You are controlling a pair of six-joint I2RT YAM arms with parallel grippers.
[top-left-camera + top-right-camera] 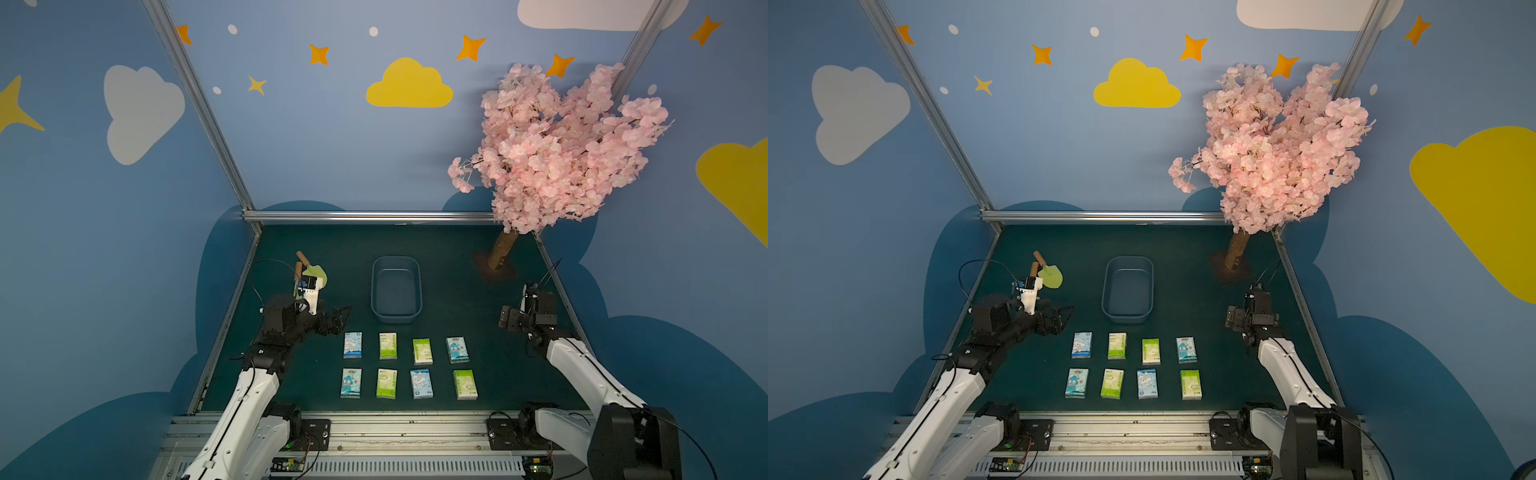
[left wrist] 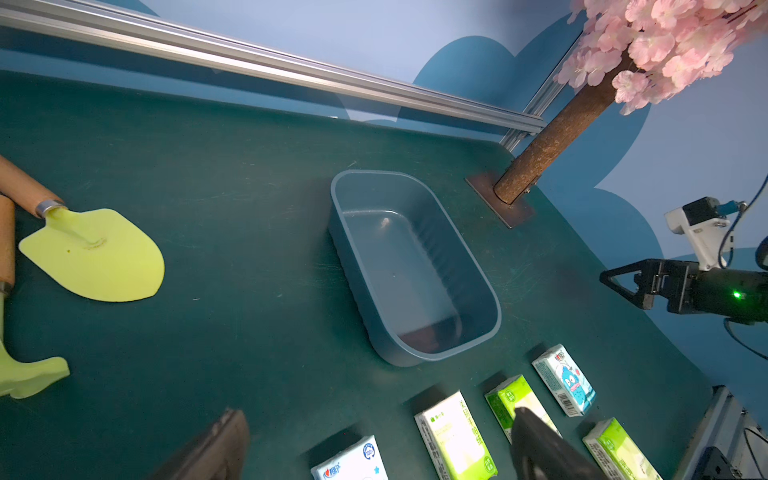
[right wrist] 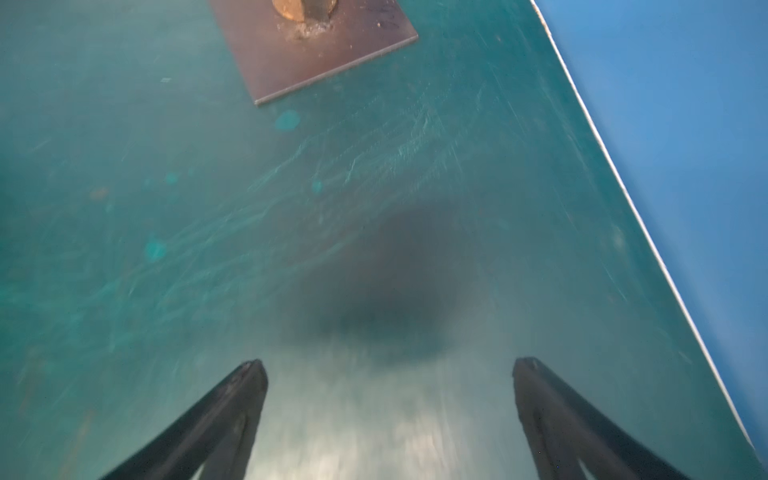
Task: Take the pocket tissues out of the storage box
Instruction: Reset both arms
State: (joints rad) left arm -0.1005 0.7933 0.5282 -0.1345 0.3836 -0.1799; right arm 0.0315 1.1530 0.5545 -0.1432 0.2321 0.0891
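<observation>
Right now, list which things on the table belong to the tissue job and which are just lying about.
Job: eight pocket tissues in two rows; empty storage box.
Lying about: green trowel, second wooden-handled tool, pink blossom tree.

blue walls (image 1: 311, 137) with painted clouds and stars rise behind the pink blossom tree (image 1: 557, 145); its trunk stands on a dark green tabletop (image 1: 449, 270), an aluminium rail (image 1: 365, 216) beside it.

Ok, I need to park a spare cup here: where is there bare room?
Free: the green mat between the grey-blue plastic storage box and the blossom tree's brown base plate, and behind the box to the aluminium back rail. Crowded: eight pocket tissue packs in front; lime-green trowel by the left gripper.
</observation>
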